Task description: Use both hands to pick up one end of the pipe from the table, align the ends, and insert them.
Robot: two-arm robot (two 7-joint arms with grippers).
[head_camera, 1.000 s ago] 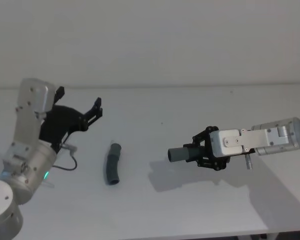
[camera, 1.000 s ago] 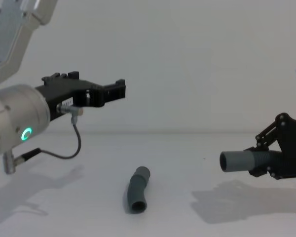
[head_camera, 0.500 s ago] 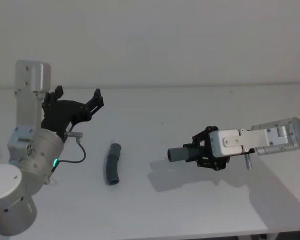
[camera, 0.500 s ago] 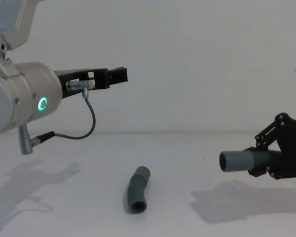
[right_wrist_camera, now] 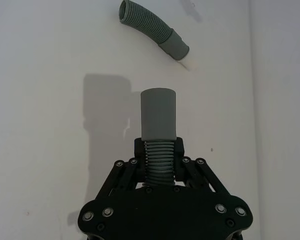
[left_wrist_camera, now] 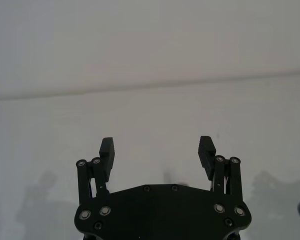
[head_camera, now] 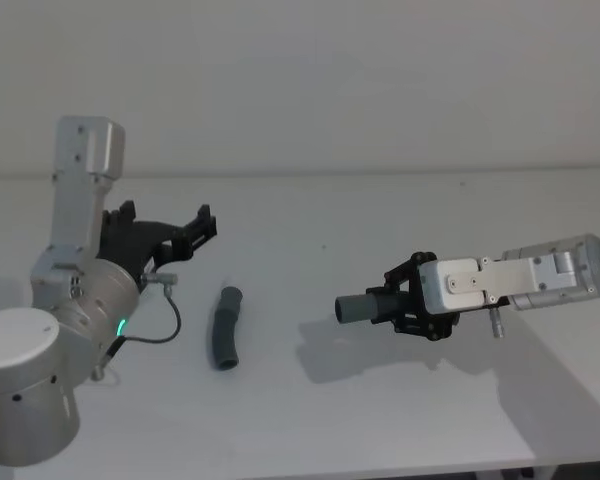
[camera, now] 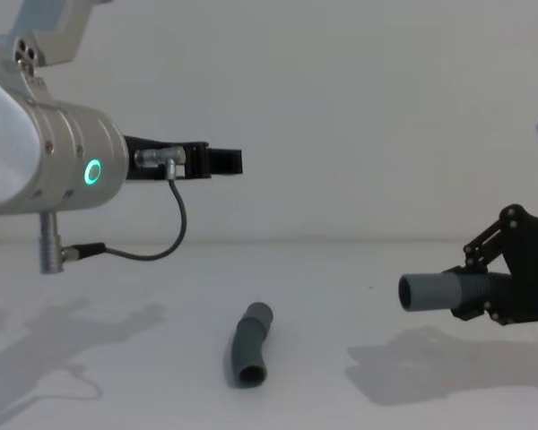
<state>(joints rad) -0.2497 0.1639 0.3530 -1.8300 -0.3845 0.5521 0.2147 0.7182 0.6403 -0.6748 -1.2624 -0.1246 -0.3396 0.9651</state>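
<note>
right claw (right_wrist_camera: 158,148) grips one pipe piece (right_wrist_camera: 158,112), its rear hidden; left claw (left_wrist_camera: 157,150) spread wide.

The left arm (camera: 63,152) is a thick silver cylinder with a green ring light (camera: 92,172) and a black cable (camera: 184,219) (metal plug ends). The left tool (left_wrist_camera: 157,147) and right tool (right_wrist_camera: 159,150) are black angular linkages with silver screw heads; the right arm (head_camera: 550,275) is boxy silver.

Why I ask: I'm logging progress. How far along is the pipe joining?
Done: the right gripper holds one pipe piece off the table. In hand: the open left gripper hovers near the other piece lying there. Remaining: grasping it, aligning, inserting.
</note>
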